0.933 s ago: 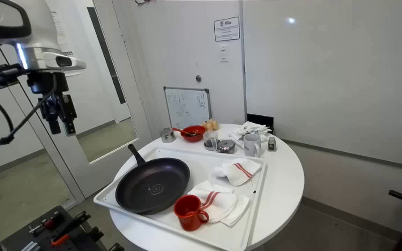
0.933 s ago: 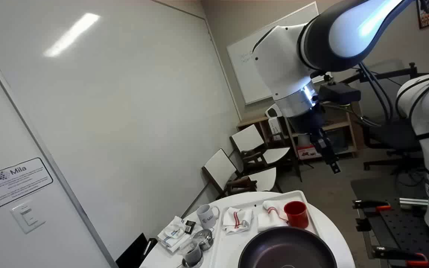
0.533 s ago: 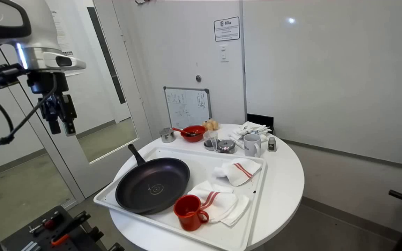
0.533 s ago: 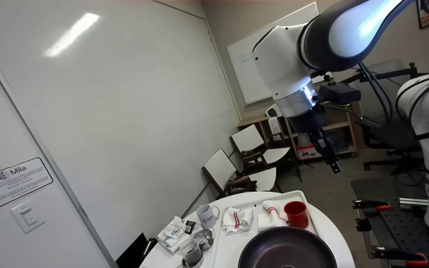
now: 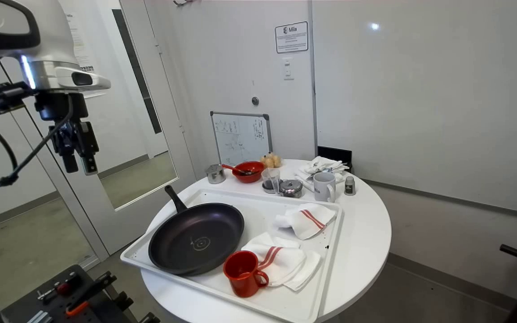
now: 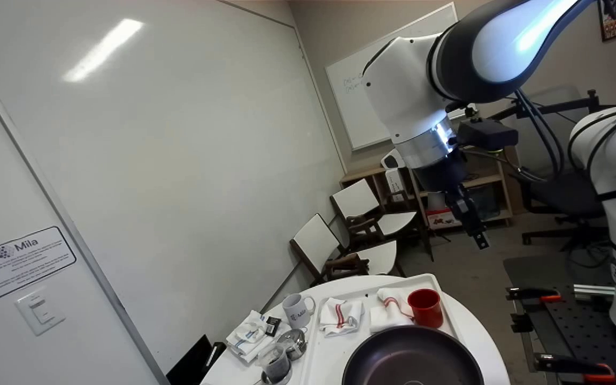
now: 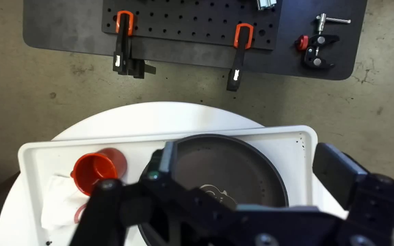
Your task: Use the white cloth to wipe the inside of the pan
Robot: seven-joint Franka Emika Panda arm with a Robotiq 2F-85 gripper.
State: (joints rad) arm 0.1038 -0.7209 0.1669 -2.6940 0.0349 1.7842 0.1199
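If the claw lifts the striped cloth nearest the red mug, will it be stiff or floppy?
That cloth would probably droop: it lies in soft, uneven folds. It looks thin, so it is likely light. Its layers overlap loosely, so they may slide apart if only the top one is pinched.

1. Holds the arm (image 6: 460, 67) raised, bending downward toward the wrist (image 6: 421, 148).
2. Points the gripper (image 5: 80, 167) down, directly below the wrist, in an exterior view.
3. Stands both fingers (image 7: 333, 174) wide apart, facing each other, in the wrist view.
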